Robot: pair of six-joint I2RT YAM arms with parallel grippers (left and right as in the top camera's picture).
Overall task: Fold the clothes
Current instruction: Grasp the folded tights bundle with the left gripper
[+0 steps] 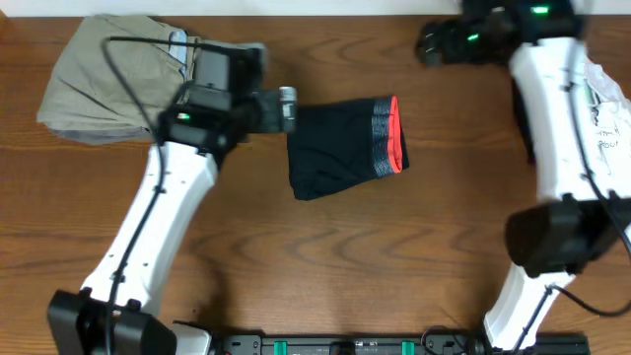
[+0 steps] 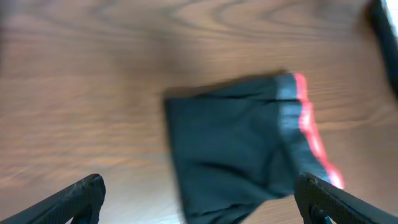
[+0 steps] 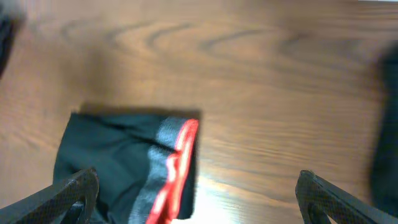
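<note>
The clothes, black pants (image 1: 340,148), lie folded into a compact bundle at the table's middle, with the grey-and-red waistband (image 1: 390,136) along the right side. My left gripper (image 1: 286,108) hovers at the bundle's upper left edge. In the left wrist view it (image 2: 199,199) is open, with the pants (image 2: 236,149) below and between its fingers (image 2: 81,196), nothing held. My right gripper (image 1: 430,43) is raised at the far right, away from the bundle. In the right wrist view it (image 3: 202,193) is open and empty, with the pants (image 3: 112,162) at lower left.
Khaki-tan trousers (image 1: 104,79) lie folded in a stack at the far left corner, behind the left arm. A white cloth (image 1: 606,108) sits at the right edge beside the right arm. Bare wood (image 1: 375,256) lies in front of the bundle.
</note>
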